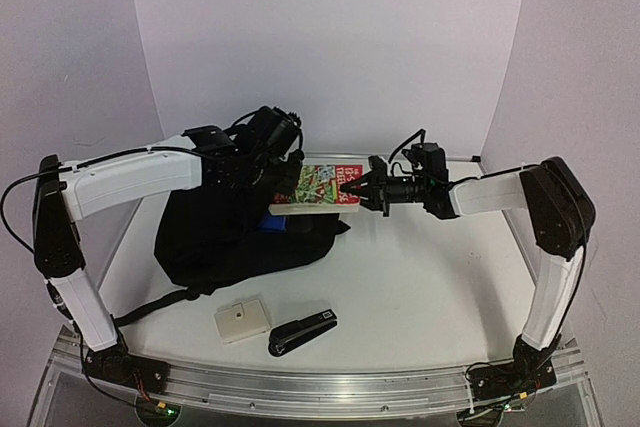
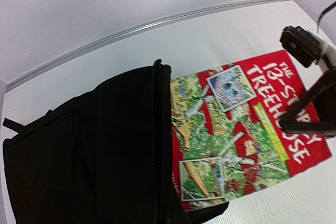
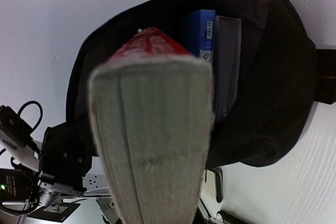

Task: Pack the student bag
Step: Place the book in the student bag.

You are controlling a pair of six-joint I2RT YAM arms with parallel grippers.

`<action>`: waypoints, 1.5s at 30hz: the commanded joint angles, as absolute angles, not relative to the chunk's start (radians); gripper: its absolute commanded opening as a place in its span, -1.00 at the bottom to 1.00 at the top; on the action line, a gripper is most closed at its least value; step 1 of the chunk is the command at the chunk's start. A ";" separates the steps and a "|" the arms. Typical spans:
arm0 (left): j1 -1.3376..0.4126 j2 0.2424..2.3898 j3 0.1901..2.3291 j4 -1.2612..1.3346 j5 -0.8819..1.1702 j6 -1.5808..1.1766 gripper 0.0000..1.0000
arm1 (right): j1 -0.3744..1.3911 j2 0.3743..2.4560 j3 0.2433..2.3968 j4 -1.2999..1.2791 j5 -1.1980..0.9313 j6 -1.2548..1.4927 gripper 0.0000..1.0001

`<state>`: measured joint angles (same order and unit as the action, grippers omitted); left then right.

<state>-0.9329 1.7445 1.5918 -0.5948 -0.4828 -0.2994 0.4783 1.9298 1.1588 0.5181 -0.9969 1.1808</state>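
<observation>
The page edge of the thick red-and-green paperback book (image 3: 152, 129) fills my right wrist view as a blur and covers the fingertips of my right gripper (image 1: 352, 187) there. From above, my left gripper (image 1: 268, 169) merges into the large black fabric backpack (image 1: 235, 237). It is closed, but I cannot tell on what. The book's far end is lost inside the backpack's mouth. A flat blue item (image 3: 202, 27) inside shows only a strip, its label too small to read.

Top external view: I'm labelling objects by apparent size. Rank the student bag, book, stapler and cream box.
1. student bag
2. book, raised nearer the camera
3. stapler and cream box: they look alike, so unranked
</observation>
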 commanded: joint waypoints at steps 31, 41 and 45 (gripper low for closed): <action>-0.942 1.626 1.569 -0.453 -0.308 -0.237 -1.00 | 0.583 1.962 1.446 -0.105 -0.601 0.696 0.62; -0.942 1.633 1.582 -0.448 -0.280 -0.226 -1.00 | 0.584 2.062 1.521 -0.104 -0.669 0.724 0.27; -0.942 1.642 1.592 -0.448 -0.268 -0.216 -1.00 | 0.598 2.092 1.548 -0.101 -0.695 0.734 0.05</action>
